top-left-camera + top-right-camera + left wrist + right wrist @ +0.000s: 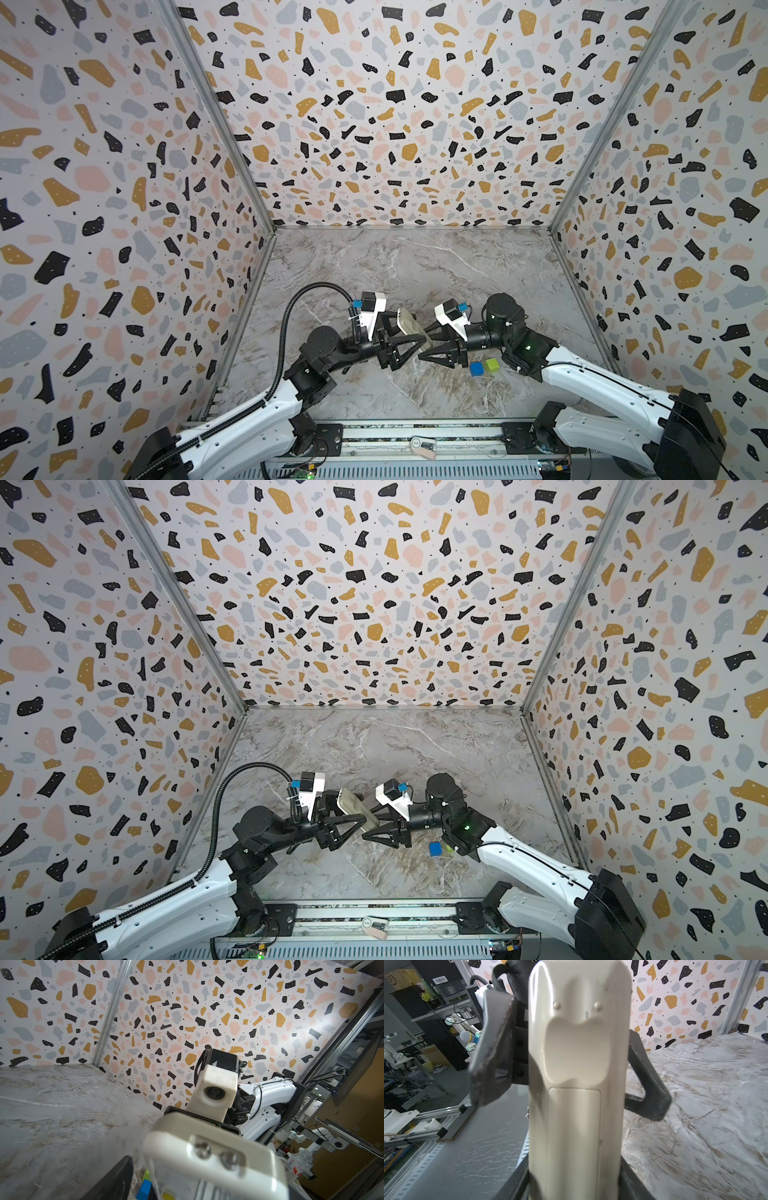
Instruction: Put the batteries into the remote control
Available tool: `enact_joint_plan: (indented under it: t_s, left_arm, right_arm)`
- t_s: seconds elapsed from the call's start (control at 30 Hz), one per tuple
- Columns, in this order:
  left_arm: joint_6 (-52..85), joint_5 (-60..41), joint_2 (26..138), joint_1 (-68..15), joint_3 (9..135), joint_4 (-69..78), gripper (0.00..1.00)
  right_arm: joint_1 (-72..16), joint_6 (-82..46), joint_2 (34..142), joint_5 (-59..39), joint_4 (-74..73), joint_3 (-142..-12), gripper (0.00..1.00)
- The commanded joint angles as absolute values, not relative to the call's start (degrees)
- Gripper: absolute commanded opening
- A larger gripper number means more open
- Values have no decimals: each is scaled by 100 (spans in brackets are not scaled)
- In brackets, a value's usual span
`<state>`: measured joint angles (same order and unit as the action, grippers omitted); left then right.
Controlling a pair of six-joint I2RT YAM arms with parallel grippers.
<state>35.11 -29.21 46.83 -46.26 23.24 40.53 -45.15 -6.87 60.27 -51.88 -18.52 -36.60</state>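
Filling the right wrist view, the remote control (577, 1084) is running straight out from between the jaws of the right gripper (424, 344), which are clamping its near end. Its plain back is facing that camera, with the battery cover (574, 1136) sitting flush. At the far end the left gripper (569, 1105) is straddling it with jaws spread. One finger (492, 1049) is standing clear of the edge and the other is lying close beside the opposite edge.

In both top views the arms are reaching in with elbows bent and forearms low. Their wrists are turning toward each other, so the grippers are meeting tip to tip above the marble table (415, 266), with the remote lifted off it. A blue cube (476, 368) and a green cube (492, 365) are resting on the table just beside the right gripper's wrist.
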Motion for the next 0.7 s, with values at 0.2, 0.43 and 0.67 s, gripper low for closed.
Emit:
enact_joint_plan:
  t_s: [0.2,0.43,0.67]
  left_arm:
    - [3430,-3143,4583,-4767,2460,4523,74]
    - [3326,-3148,4663,-4840,2530,4465,66]
    - [3301,-3207,4711,-4872,2558,4467,54]
  right_arm:
    - [-4535,-965,5884,-5596,-2490,-3669,0]
    - [-4535,-1089,5898,-5695,-2678,-3630,0]
    - [-4533,-1152,5930,-5773,-2781,-3608,0]
